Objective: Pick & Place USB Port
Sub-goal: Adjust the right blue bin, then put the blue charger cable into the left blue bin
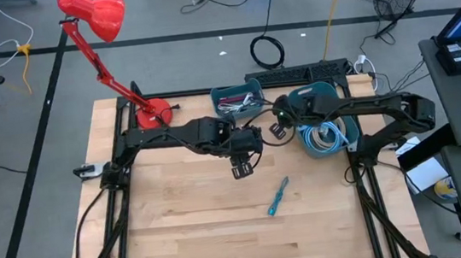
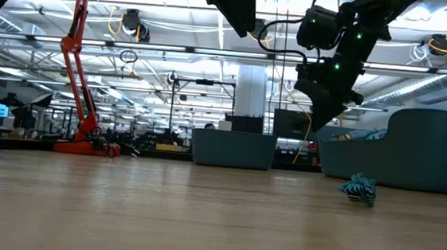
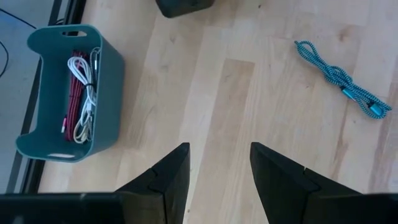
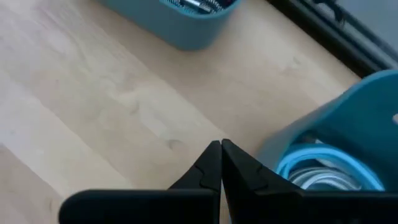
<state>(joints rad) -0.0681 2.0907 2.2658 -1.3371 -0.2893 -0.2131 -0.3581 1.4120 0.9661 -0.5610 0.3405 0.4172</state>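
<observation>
Hard to make out in the low view: only a small teal bundle of the cable. Lay loose on the bare table, toward the right. Hovered above the table middle, left gripper spread and empty. Hung beside the round bin, right gripper pressed together, empty.

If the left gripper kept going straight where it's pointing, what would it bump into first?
Probably just the bare wooden table. The open left gripper points between the small blue bin and the blue cable, touching neither.
</observation>
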